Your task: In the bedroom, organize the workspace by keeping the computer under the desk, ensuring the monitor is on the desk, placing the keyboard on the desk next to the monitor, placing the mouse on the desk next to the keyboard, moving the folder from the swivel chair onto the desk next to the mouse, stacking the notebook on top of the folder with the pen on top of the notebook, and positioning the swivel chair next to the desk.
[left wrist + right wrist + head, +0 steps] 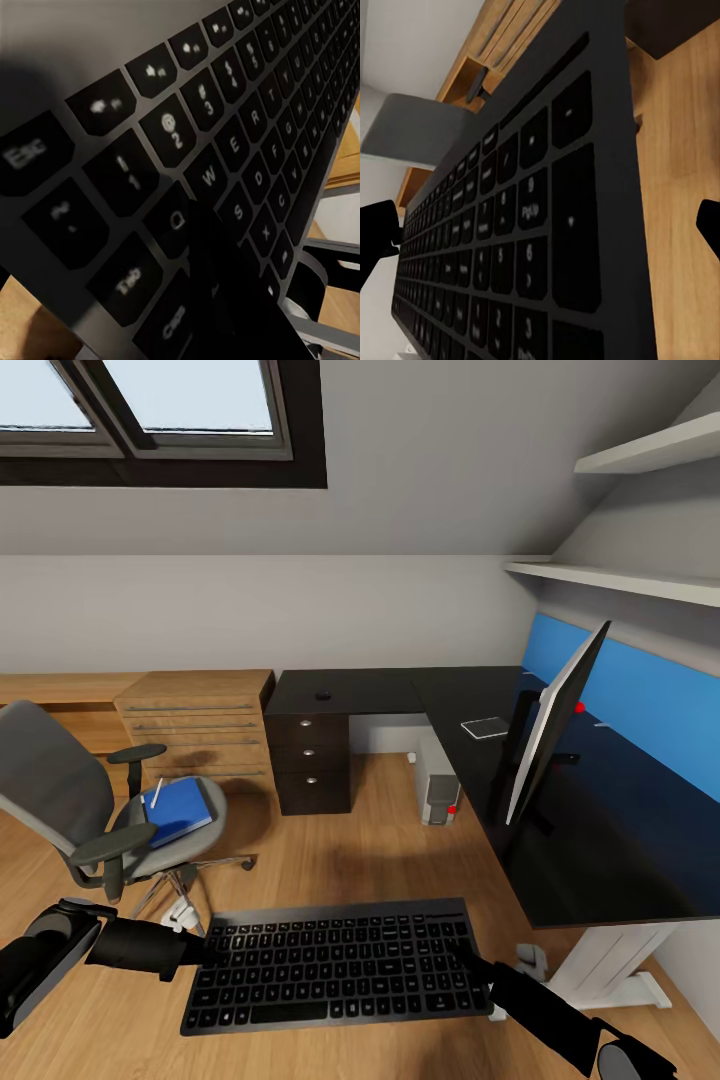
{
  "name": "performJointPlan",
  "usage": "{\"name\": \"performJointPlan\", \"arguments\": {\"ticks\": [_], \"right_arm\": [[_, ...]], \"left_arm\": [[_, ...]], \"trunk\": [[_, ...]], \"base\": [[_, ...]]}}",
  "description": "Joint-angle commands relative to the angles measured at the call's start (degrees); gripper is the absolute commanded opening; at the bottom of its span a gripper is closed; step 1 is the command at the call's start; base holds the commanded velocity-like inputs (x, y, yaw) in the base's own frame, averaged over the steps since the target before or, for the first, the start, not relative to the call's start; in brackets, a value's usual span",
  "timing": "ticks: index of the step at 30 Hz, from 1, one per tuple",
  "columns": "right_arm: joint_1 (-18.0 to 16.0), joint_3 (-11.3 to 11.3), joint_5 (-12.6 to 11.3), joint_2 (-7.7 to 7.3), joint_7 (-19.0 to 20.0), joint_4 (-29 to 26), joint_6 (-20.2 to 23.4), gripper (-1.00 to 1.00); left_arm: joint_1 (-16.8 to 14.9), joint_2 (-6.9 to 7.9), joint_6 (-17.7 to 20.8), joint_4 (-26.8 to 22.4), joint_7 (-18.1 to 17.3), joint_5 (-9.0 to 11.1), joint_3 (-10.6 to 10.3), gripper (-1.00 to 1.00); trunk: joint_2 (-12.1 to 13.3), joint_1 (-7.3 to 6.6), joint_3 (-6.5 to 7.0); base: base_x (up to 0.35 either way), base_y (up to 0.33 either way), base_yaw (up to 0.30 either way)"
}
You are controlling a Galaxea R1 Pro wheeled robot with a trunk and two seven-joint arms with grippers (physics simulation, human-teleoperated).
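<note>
The keyboard [335, 965], dark grey with black keys, hangs level above the wooden floor. My left gripper [207, 950] is shut on its left end; one dark finger [225, 307] lies across the keys. My right gripper [462, 952] is at the keyboard's right end and open, its fingertips [376, 236] spread wide with the keys [510, 247] between them. The grey swivel chair [60, 790] stands at left with the blue folder [180, 810] and a white pen [156, 792] on its seat. The black desk [600, 840] carries the monitor [555, 730] and the mouse [323, 695]. The computer [440, 788] stands under it.
A flat dark pad with a light rim [485, 727] lies on the desk near the monitor; I cannot tell whether it is the notebook. A light wooden chest [200, 725] stands beside the dark drawers [312, 760]. Two wall shelves [640, 575] hang above the desk.
</note>
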Motion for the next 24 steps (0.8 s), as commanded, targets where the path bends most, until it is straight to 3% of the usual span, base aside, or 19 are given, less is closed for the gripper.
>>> {"name": "performJointPlan", "arguments": {"ticks": [1,15,24], "right_arm": [[0.0,-0.1,-0.4,-0.01,0.0,0.0,0.5,1.0],[0.0,-0.1,-0.4,-0.02,-0.1,0.0,0.5,1.0],[0.0,0.0,-0.4,-0.03,-0.1,0.0,0.5,1.0]], "left_arm": [[-0.1,0.07,0.5,0.0,0.1,0.5,-0.2,-1.0],[-0.1,0.09,0.5,0.0,0.1,0.3,-0.2,-1.0],[-0.1,0.15,0.4,0.0,0.1,-0.9,-0.1,-1.0]], "trunk": [[0.0,0.0,-0.06],[0.0,0.0,-0.06],[0.0,0.0,-0.06]], "base": [[0.0,0.0,0.0],[0.0,0.0,0.0],[0.0,0.0,0.0]]}}
